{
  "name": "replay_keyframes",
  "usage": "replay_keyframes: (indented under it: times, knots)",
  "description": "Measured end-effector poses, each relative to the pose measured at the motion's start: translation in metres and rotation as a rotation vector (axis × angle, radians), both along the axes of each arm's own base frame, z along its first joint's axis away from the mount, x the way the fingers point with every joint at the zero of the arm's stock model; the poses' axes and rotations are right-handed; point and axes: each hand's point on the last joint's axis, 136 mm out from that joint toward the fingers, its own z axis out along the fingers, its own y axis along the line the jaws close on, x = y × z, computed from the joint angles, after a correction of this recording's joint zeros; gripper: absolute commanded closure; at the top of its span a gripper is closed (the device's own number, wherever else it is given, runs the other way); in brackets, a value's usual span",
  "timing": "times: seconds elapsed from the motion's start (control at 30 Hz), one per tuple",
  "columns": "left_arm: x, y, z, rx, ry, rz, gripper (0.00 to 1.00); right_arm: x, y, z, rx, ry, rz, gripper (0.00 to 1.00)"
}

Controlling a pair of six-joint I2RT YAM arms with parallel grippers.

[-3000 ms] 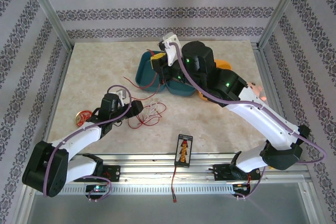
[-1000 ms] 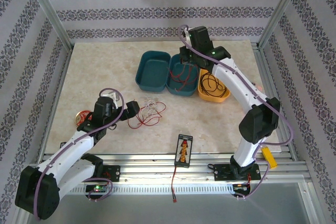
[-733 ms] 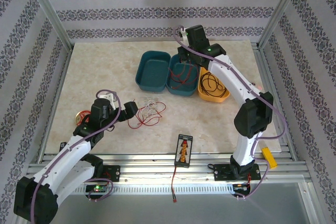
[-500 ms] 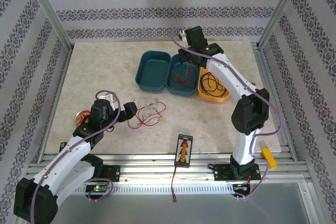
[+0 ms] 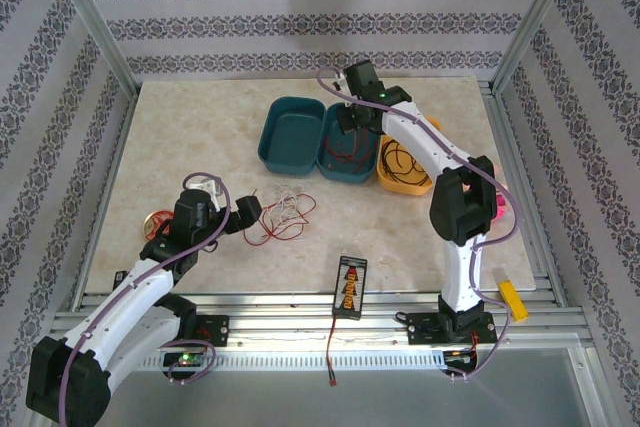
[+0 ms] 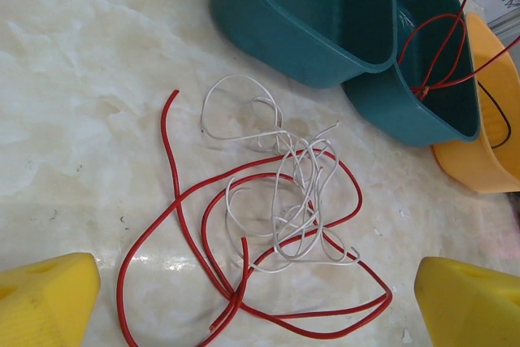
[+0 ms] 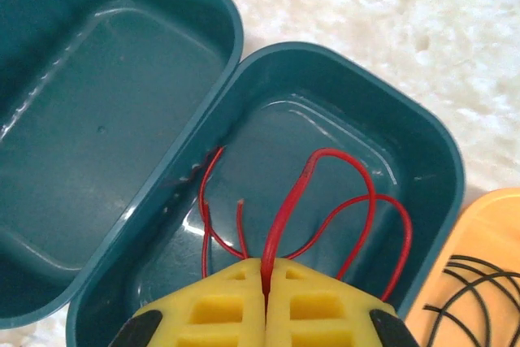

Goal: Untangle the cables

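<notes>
Right wrist view cuts off the orange bin [image 7: 487, 225], so its black cable [image 5: 401, 161] is only partly seen. The right gripper [image 7: 266, 278] is pinched tight on a red cable [image 7: 286, 205] drooping into the middle teal bin [image 7: 349, 62]. The left teal bin [image 7: 106, 103] shows its bare bottom. The left gripper [image 6: 256, 298] gapes wide over a second red cable [image 6: 187, 225] and a white cable [image 6: 301, 193], tangled on the table [image 6: 81, 79].

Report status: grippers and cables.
Right gripper shut on red cable, its loops in teal bin. Left gripper open over second red cable tangled with white cable on table. Black cable in yellow bin.
</notes>
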Motion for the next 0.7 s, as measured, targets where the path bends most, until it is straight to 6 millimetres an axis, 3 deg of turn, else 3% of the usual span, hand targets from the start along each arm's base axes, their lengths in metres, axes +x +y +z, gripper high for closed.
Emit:
replay_keyframes:
  times: [0.23, 0.53, 0.7]
  knots:
    - [0.000, 0.000, -0.001, 0.000, 0.002, 0.000, 0.01, -0.003, 0.006, -0.018, 0.025, 0.058, 0.004, 1.00]
    - [0.000, 0.000, -0.001, 0.000, 0.004, 0.000, 0.01, 0.002, 0.002, -0.080, -0.014, 0.194, -0.032, 1.00]
    - [-0.001, 0.000, -0.002, -0.001, 0.005, -0.002, 0.01, 0.010, 0.004, -0.093, -0.017, 0.216, -0.047, 0.90]
